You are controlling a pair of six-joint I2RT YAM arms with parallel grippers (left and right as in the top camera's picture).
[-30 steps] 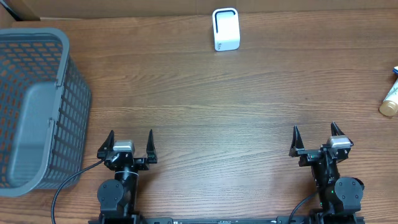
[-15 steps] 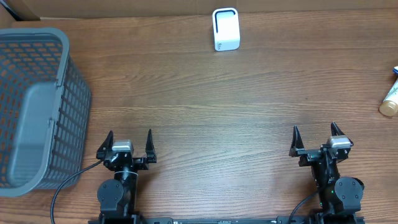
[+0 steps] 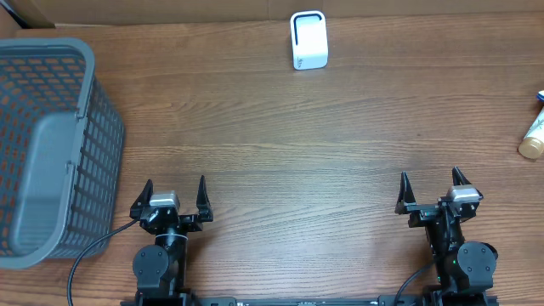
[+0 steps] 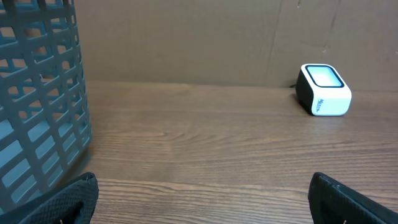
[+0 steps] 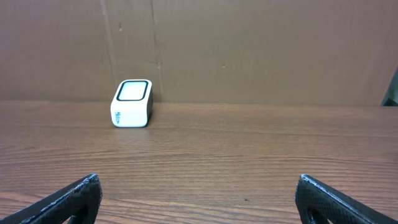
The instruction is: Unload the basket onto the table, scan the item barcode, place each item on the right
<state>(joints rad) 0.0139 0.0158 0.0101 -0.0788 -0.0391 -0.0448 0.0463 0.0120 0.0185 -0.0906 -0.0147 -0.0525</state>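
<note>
The white barcode scanner with a dark window stands at the far middle of the wooden table; it also shows in the left wrist view and the right wrist view. A tan tube-like item lies at the right edge, partly cut off, with no barcode showing. My left gripper and right gripper rest near the front edge. Both are open wide, with only bare wood between their fingers, far from the scanner and the item.
A grey plastic mesh basket stands at the left, close to my left gripper, and fills the left side of the left wrist view. A brown cardboard wall runs behind the table.
My left gripper has shifted very slightly to the left. Nothing else has moved.
</note>
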